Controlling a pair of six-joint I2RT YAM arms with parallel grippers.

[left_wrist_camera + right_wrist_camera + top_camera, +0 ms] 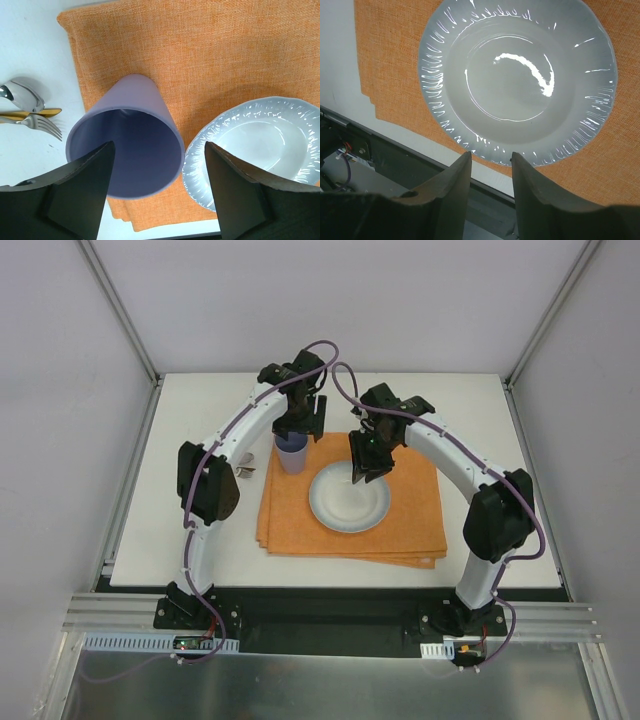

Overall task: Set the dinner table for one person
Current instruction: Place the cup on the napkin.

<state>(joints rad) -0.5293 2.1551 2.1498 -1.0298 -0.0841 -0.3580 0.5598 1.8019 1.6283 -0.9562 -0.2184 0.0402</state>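
The white dinner table [190, 540] carries an orange folded placemat [415, 515]. A white plate [349, 497] lies in the middle of the placemat and also shows in the right wrist view [517, 80]. A purple cup [291, 452] stands upright on the placemat's far left corner. My left gripper [298, 428] hovers just above the cup [125, 145], jaws wide open, nothing held. My right gripper [365, 472] hangs over the plate's far rim with a narrow gap between its fingers [455, 190], empty.
A spoon [22, 95], a fork [42, 125] and a gold-coloured piece [30, 113] lie together on the bare table left of the placemat; they show in the top view [243, 470]. White walls enclose the table. A black rail runs along the near edge [330, 605].
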